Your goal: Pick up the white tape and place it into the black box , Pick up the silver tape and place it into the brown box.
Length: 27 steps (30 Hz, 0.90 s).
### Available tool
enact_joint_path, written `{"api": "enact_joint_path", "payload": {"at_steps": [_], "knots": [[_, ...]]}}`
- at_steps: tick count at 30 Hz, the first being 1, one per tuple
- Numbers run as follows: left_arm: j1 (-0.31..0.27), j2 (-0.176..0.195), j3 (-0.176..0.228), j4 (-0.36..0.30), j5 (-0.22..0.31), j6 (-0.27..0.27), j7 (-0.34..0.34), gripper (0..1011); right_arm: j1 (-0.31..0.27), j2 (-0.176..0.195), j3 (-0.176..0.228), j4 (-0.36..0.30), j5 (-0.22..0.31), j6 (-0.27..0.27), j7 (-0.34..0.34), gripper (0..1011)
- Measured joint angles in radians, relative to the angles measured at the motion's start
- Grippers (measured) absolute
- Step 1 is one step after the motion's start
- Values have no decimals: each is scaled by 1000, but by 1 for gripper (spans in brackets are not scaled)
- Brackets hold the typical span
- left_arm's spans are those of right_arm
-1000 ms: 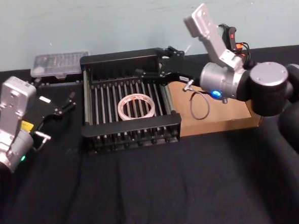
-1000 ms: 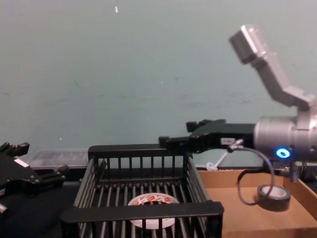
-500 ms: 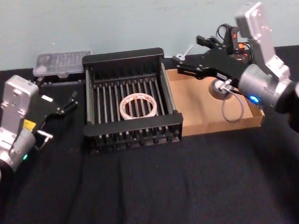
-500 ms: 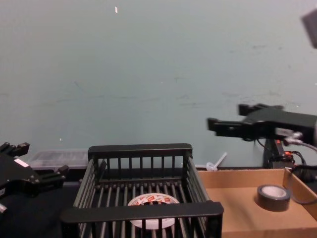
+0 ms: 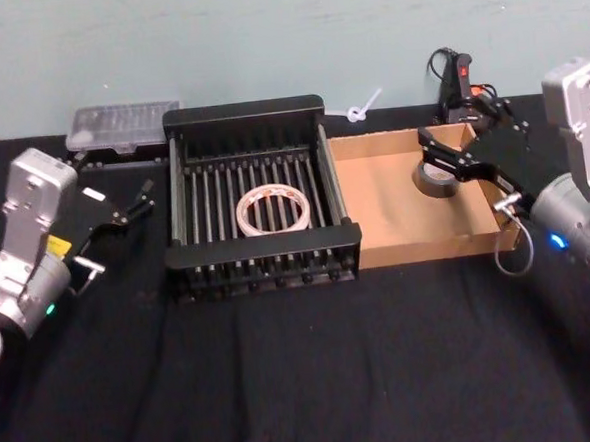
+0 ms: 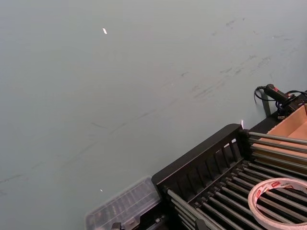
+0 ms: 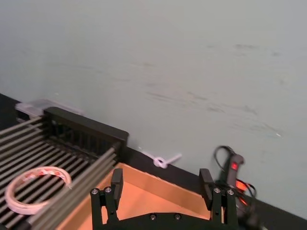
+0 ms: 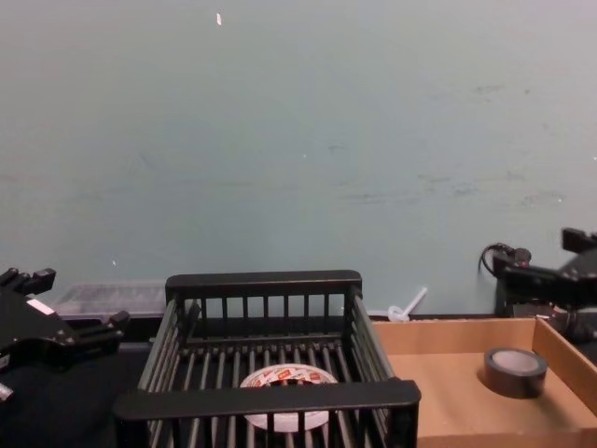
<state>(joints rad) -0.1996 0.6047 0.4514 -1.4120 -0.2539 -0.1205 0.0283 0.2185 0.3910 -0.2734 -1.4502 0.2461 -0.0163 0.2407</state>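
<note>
The wide, thin whitish ring of white tape (image 5: pixel 270 209) with red-printed core lies flat on the slats of the black slatted plastic crate, the black box (image 5: pixel 253 111). The small thick grey-silver roll, the silver tape (image 5: pixel 434 178), lies flat in the shallow brown cardboard tray, the brown box (image 5: pixel 385 248), toward its two o'clock corner. The right gripper (image 5: pixel 453 158), fingers spread wide and empty, hangs just at three o'clock of that roll. The left gripper (image 5: pixel 129 209), also apart and empty, sits parked at nine o'clock of the crate. Both placements look finished.

Left gripper (image 5: pixel 129 205) sits parked at the table's left edge, fingers apart. Right gripper (image 5: pixel 458 151) hangs raised at the right side, fingers spread wide and empty.
</note>
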Motion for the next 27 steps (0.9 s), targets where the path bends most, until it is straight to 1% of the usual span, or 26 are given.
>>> {"api": "enact_joint_path", "payload": {"at_steps": [3, 8, 17, 27], "knots": [[0, 0, 0, 0, 0, 0, 0, 1001, -13, -4, 9, 6, -10, -10, -12, 1002], [0, 0, 0, 0, 0, 0, 0, 1002, -34, -17, 27, 40, -25, -17, -25, 1002], [0, 0, 0, 0, 0, 0, 0, 1002, -32, -37, 41, 86, -40, -7, -21, 1002], [0, 0, 0, 0, 0, 0, 0, 1001, -30, -38, 42, 88, -42, -3, -18, 1002]]}}
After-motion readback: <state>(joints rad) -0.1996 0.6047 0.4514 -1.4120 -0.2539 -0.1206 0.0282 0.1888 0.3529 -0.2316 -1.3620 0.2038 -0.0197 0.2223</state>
